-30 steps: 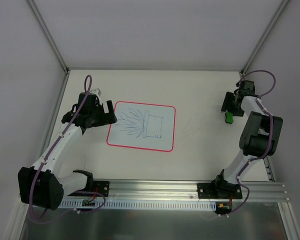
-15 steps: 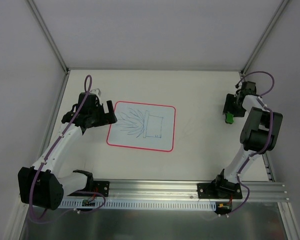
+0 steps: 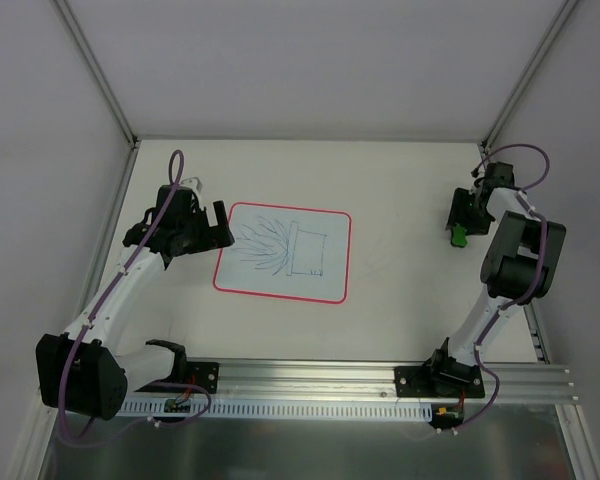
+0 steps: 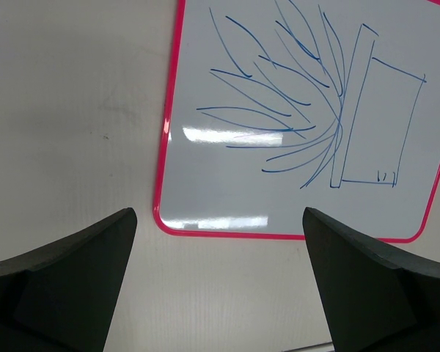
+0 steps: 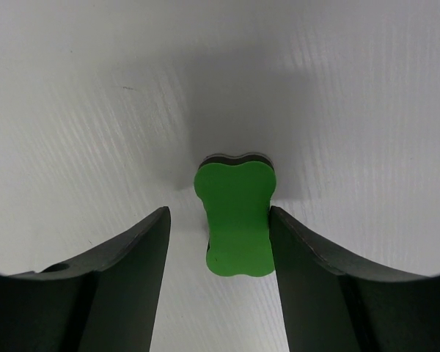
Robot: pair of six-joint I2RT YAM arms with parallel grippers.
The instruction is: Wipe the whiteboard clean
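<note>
On the white table [image 3: 410,300], left of centre, the whiteboard [image 3: 283,252] lies flat, its red rim slightly askew to the table's edges. Its pale surface carries blue pen lines: a fan of long curved strokes spreading from a tall narrow box, and a larger box drawn against that one. Two tiny ticks sit at the larger box's lower corner, too small to read as letters. The left arm [image 3: 120,290] reaches from its base at the near edge up to the board's left end. The left gripper [image 4: 218,214] hangs over the table just beside the rim, released, with its fingers [image 4: 73,279] spread wide and nothing between them. The right arm [image 3: 510,265] folds back on itself at the table's far right, well apart from the board. The right gripper [image 5: 218,213] points down at a small green block [image 5: 237,220] with a dark underside, and its jaws are unclenched around it. One finger [image 5: 323,293] lies at the block's side, touching or nearly so, while the other stands clear across a gap of bare table.
</note>
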